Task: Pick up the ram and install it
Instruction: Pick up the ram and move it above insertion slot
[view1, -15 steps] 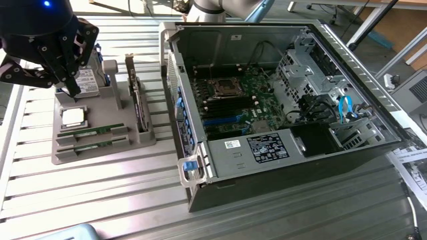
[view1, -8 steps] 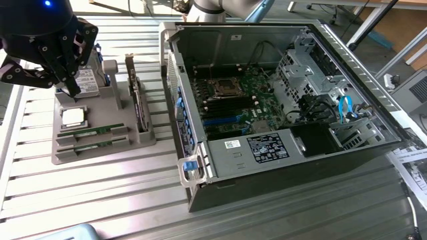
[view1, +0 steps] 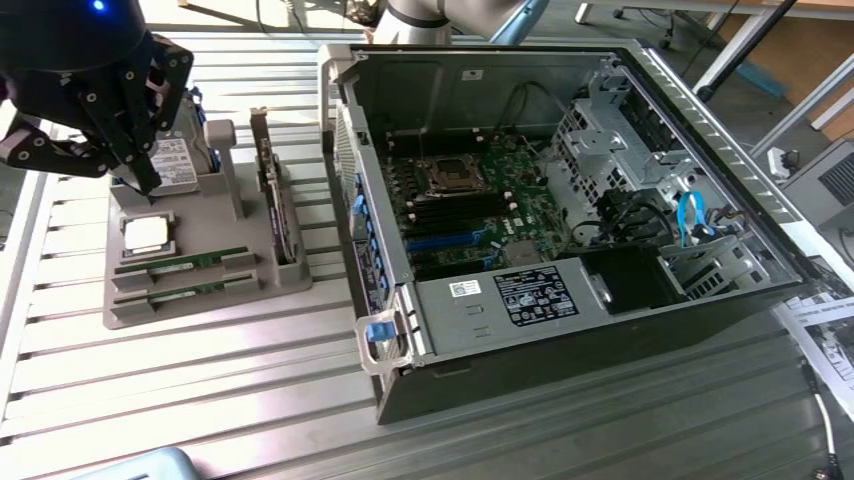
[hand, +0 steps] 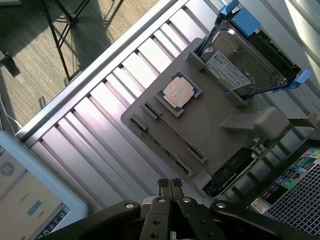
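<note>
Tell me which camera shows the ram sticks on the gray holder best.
The exterior view. Both ram sticks sit in slots of the gray holder with their green faces visible and nothing in front of them. The wrist view looks at them from above, so they appear as thin edge-on strips in their slots.

— Anything hidden from you?
— My gripper (view1: 140, 183) covers part of the hard drive (view1: 178, 160).
— And the ram (view1: 180, 262)?
— Edge-on, chips too small to tell. The computer case (hand: 300, 185) runs off my wrist view.
</note>
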